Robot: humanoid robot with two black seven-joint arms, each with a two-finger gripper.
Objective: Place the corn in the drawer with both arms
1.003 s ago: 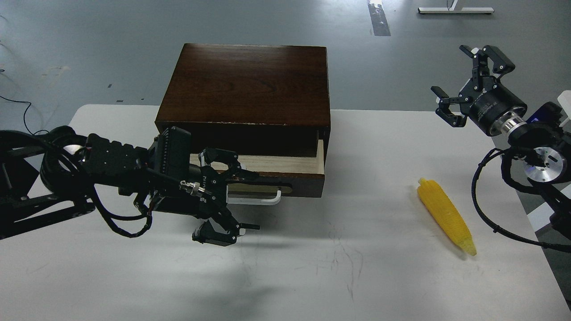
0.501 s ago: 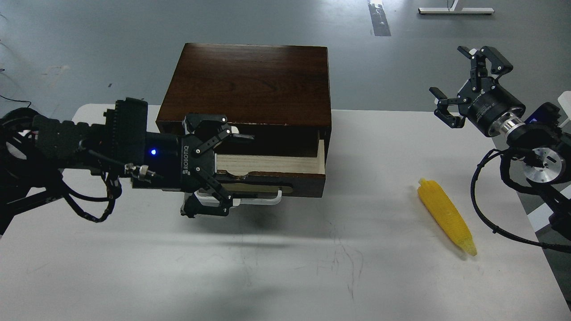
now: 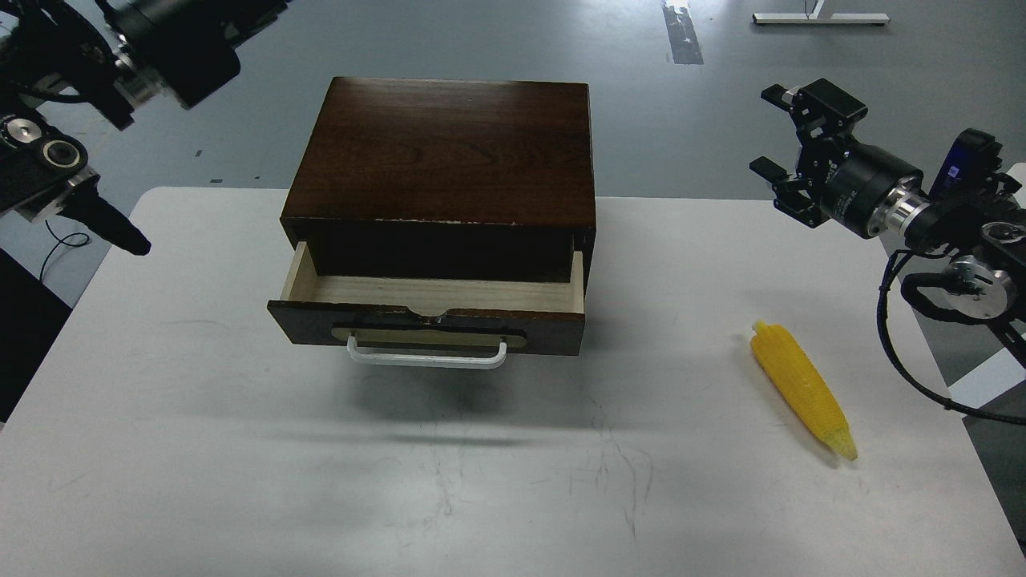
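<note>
The drawer (image 3: 553, 336) is pulled partly out of its cabinet, and its pale wood interior (image 3: 441, 293) looks empty. Its white bar handle (image 3: 426, 359) faces me. The yellow corn (image 3: 801, 389) lies on the table at the right, its pale tip toward me. My right gripper (image 3: 789, 143) is open and empty. It hovers above the table's far right edge, well behind the corn. My left arm (image 3: 172, 44) is raised at the top left, away from the drawer. Its gripper is out of view past the top edge.
The dark wooden cabinet box (image 3: 449, 152) stands at the back middle of the white table (image 3: 497, 481). A black pointed part of the left arm (image 3: 112, 228) hangs over the table's far left corner. Grey floor lies beyond.
My left arm has let go of the drawer front and swung up and left, taking its gripper out of view. The drawer stays partly open. The right gripper has shifted slightly left.
</note>
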